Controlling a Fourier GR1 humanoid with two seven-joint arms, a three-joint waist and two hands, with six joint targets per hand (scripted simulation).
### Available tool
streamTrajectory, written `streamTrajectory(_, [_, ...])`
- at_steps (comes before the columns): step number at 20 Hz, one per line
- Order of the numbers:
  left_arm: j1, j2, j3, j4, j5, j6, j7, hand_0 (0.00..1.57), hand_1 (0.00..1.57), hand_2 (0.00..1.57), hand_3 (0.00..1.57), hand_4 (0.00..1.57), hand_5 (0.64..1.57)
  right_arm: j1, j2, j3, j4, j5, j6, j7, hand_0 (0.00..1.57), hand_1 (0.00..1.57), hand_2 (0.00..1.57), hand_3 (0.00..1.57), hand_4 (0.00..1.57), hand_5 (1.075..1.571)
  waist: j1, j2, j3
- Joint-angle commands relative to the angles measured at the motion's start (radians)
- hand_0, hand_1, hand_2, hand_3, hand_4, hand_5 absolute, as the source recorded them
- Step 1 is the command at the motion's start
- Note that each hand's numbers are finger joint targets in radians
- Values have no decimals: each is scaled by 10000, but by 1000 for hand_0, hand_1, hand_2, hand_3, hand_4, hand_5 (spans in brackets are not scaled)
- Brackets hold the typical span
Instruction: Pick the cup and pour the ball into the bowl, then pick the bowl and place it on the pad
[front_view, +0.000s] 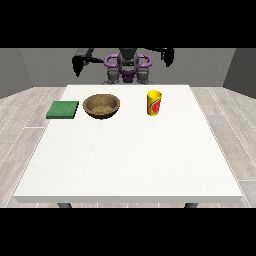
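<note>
1. Grey walls and pale plank flooring surround the white table, and I'm looking across it at the robot standing behind its far edge.
2. The yellow cup stands upright near the far edge, toward the far right corner. I can't see the ball from here, so I take it to be inside.
3. The wooden bowl sits near the far edge, left of the middle and well apart from the cup. The green pad lies just beside it at the left edge.
4. Both arms are raised behind the far edge. The hand at the view's right and the hand at the view's left hold nothing, and I cannot tell how their fingers lie.
5. Nothing is started yet; the step I judge in hand is reaching for the cup.
6. I'd bring the hand at the view's right down beside the cup and close round its wall, keeping it upright.
7. I'd approach from the side, not from above, since a nudge could tip it and spill the ball early.
</note>
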Motion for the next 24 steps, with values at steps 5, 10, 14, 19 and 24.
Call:
streamTrajectory(5, [-1908, 300, 923, 2254, -566, 301, -1182, 0, 0, 0, 0, 0, 1252, -1496, -572, -492, 1277, -142, 490, -797, 0, 0, 0, 0, 0, 1561, -516, 1428, -1])
streamTrajectory(10, [-2483, 632, 1573, 4059, -365, -89, -2068, 0, 0, 0, 0, 0, 1245, -1261, -804, -422, 1773, -12, 989, -1272, 0, 0, 0, 0, 0, 1561, -816, 1171, -3])
streamTrajectory(14, [-2730, 413, 1478, 4742, -715, 211, -2809, 0, 0, 0, 0, 0, 1236, -1983, -1232, -1256, 3182, -382, 1233, -2084, 0, 0, 0, 0, 0, 1562, -464, 1406, 0])
streamTrajectory(19, [-3061, 481, 2105, 6566, -552, 268, -4001, 0, 0, 0, 0, 0, 1238, -1550, -1403, -1273, 3225, -662, 1767, -1901, 0, 0, 0, 0, 0, 1563, -900, 1162, -3])
streamTrajectory(24, [-2913, -80, 1842, 7321, -811, 533, -5279, 0, 0, 0, 0, 0, 1271, -2108, -2079, -1952, 4172, -958, 2175, -2478, 0, 0, 0, 0, 0, 1559, -738, 1712, -2])
